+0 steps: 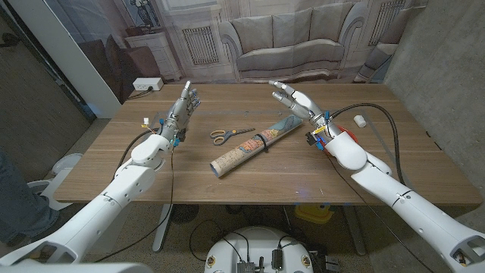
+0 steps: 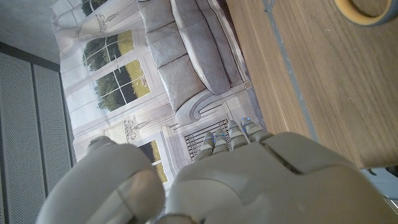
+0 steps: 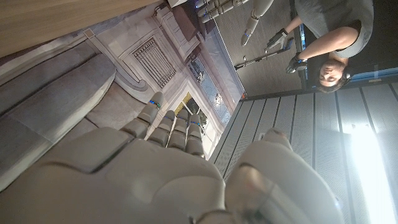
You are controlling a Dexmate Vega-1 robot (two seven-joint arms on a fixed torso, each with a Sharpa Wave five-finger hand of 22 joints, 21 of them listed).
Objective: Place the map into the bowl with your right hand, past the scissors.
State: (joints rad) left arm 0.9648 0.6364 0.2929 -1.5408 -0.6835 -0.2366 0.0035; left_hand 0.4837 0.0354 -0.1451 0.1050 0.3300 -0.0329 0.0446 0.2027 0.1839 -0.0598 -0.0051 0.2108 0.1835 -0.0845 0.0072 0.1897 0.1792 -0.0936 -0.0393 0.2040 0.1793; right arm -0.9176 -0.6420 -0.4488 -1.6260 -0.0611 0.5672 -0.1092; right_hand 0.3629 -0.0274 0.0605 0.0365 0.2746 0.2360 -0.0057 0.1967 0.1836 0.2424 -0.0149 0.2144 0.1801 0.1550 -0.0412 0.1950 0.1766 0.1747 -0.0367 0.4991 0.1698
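Biggest risk I see: the red bowl on the tabletop (image 1: 364, 178) is partly hidden by the right wrist, so even a clean pickup leaves the drop-off spot partly a guess. Second one: the map (image 1: 254, 145) is a rolled tube lying on its side, so if the fingers come down off-centre I'd expect it to roll away or tip out of the grip. The scissors (image 1: 229, 134) lie just beside the tube on the side away from the right robot hand (image 1: 295, 99), near its middle, so a sloppy sweep across could easily knock them along.

Pose-wise, the right robot hand is raised above the tabletop with its fingers apart and reaching forward, holding nothing. The upper end of the map sits just below and in front of it, close but not touching as far as I can tell, and the tube runs diagonally from there back toward the robot's front edge. The left robot hand (image 1: 183, 108) is also up off the wood, palm upright, fingers spread and empty, well apart from the map with the scissors between them. A roll of tape (image 1: 359, 119) lies behind the right wrist.
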